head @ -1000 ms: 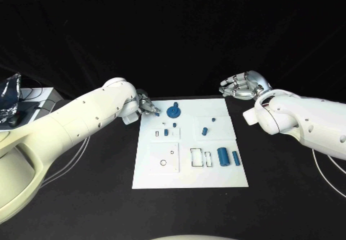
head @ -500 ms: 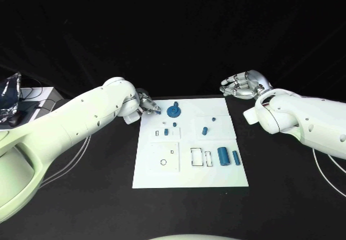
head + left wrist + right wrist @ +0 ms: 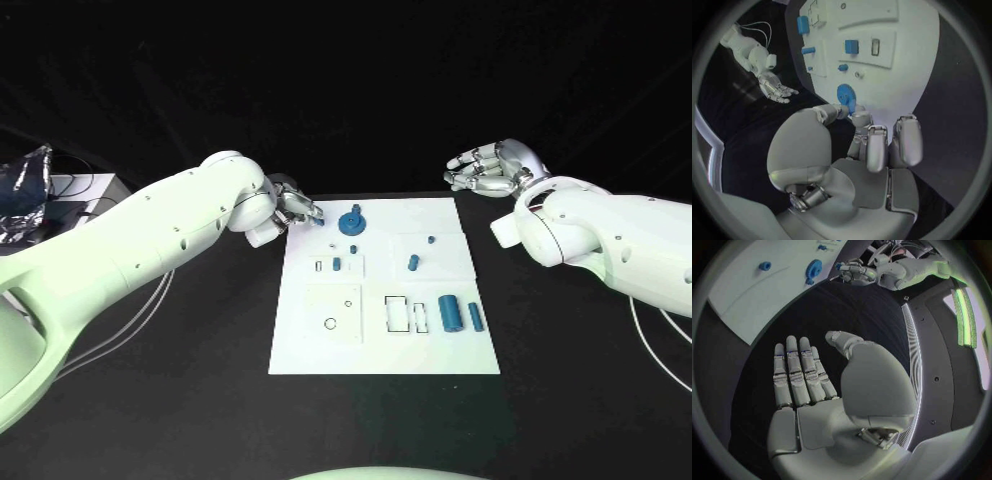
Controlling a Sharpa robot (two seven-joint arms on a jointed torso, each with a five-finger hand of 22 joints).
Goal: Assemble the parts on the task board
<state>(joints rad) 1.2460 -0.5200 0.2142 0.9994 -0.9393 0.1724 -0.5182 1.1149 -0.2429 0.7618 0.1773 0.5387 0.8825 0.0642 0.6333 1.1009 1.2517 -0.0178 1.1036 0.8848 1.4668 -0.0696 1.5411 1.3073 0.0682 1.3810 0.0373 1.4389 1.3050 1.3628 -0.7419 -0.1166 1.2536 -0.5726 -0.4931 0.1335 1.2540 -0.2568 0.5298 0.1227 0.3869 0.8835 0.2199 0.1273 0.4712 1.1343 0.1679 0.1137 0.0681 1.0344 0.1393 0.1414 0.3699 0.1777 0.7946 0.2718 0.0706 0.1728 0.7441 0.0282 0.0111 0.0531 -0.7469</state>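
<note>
The white task board (image 3: 387, 345) lies mid-table, also in the left wrist view (image 3: 904, 55). My left hand (image 3: 293, 208) hovers at its far left corner and pinches a small blue part (image 3: 317, 210) between thumb and a finger (image 3: 852, 106), just beside the blue gear (image 3: 351, 222) (image 3: 843, 93). Other blue parts sit on the board: a large cylinder (image 3: 449, 313), a thin pin (image 3: 475, 317) and short pegs (image 3: 413, 263) (image 3: 336, 264). My right hand (image 3: 490, 168) (image 3: 811, 385) is held off the board's far right corner, part open, holding nothing.
At the table's left edge stand a white box (image 3: 90, 190) and a shiny crumpled bag (image 3: 26, 188). Thin cables (image 3: 144, 300) trail under my left arm. The right wrist view shows the board's far end (image 3: 754, 290) and my left hand (image 3: 856, 271).
My left hand has lifted slightly with the small blue part in its pinch. The right hand has barely moved.
</note>
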